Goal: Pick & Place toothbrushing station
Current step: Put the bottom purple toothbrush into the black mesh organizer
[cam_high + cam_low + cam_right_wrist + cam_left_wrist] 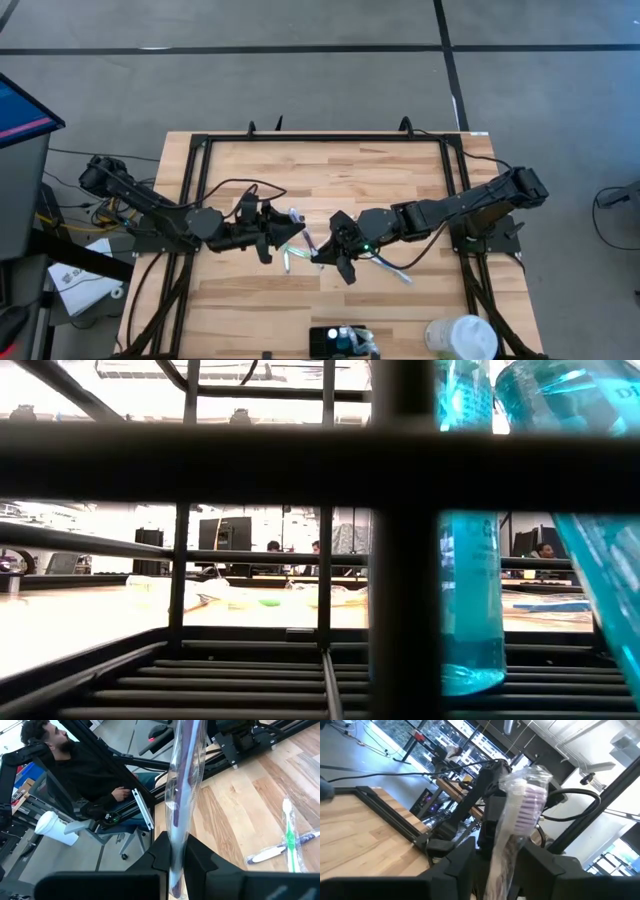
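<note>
The left gripper [492,865] is closing around a wrapped toothbrush [522,815] at mid-table, and the right gripper [175,857] just beside it pinches another wrapped toothbrush [182,785]. The slippery wrappers could let either brush twist or drop. The arms nearly touch, so a collision is possible. The toothbrushing station [340,342] sits at the table's [330,170] near edge.

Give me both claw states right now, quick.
Left claw: around a clear-wrapped toothbrush with purple bristles; grip not yet certain.
Right claw: closed on a clear-wrapped purple toothbrush.
</note>
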{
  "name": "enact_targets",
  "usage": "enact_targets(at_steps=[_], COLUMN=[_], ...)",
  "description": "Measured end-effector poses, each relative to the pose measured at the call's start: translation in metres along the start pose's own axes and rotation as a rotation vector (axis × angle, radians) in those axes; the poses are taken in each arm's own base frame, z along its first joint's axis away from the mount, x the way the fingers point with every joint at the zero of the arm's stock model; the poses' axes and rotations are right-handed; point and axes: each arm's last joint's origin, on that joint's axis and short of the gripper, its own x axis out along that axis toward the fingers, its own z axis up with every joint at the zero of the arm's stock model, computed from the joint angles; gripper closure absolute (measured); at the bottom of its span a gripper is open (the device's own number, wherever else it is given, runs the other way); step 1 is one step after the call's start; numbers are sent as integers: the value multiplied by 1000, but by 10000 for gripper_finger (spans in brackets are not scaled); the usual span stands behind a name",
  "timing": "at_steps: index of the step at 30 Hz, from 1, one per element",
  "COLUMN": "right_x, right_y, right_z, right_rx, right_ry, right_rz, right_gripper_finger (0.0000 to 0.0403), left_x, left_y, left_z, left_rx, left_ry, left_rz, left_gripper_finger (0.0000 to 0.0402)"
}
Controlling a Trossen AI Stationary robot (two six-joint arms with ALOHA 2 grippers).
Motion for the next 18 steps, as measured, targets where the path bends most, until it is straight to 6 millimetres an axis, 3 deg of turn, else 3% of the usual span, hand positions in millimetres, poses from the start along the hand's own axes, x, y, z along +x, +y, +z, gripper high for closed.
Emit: enact_targets(at_steps=[7, 18], right_x=[0, 0], right_y=[-2, 1], right_z=[2, 0], right_rx=[2, 25], right_ry=[-5, 7], right_rz=[-5, 12], right_gripper_finger=[367, 323], left_x=[0, -7], left_y=[0, -8], left_z=[0, -6], left_rx=[25, 74], left_ry=[3, 27], left_rz=[0, -32], left_gripper_finger=[387, 395])
